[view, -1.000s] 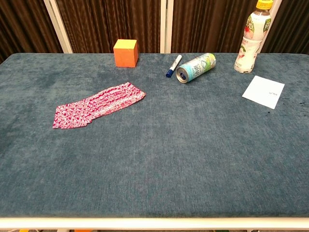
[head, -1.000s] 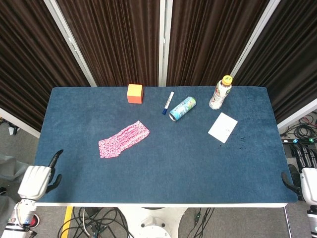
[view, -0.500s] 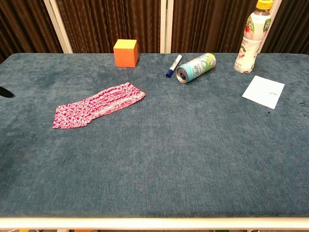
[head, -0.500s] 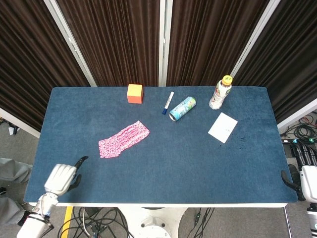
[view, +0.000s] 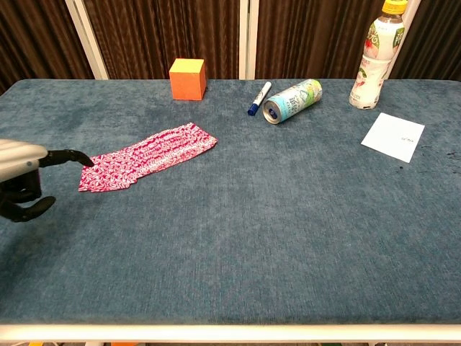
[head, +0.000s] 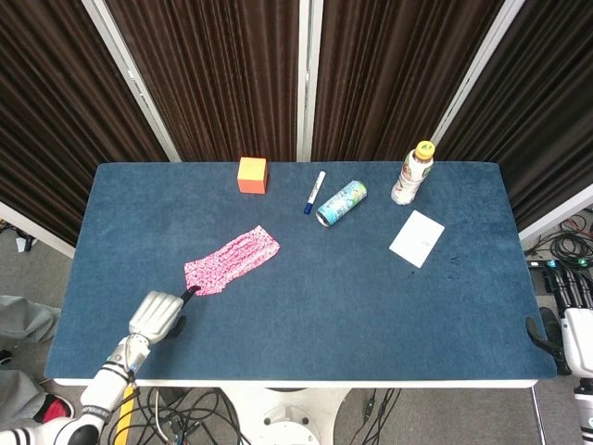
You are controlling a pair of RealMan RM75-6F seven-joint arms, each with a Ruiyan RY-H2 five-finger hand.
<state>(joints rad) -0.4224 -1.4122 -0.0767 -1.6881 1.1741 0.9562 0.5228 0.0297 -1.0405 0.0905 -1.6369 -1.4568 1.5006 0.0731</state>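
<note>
A pink patterned cloth lies flat on the left half of the blue table. My left hand is over the table's front left part. One dark fingertip reaches the cloth's near left end, with the thumb apart below it; whether it touches the cloth I cannot tell. It holds nothing. My right hand hangs beyond the table's right front corner, fingers apart and empty, seen only in the head view.
An orange cube stands at the back. To its right lie a blue-capped marker and a can on its side. A bottle stands upright, a white card before it.
My left hand has come from beyond the table's left front corner in over the table, to the cloth's near end. The right hand and the objects have not moved.
</note>
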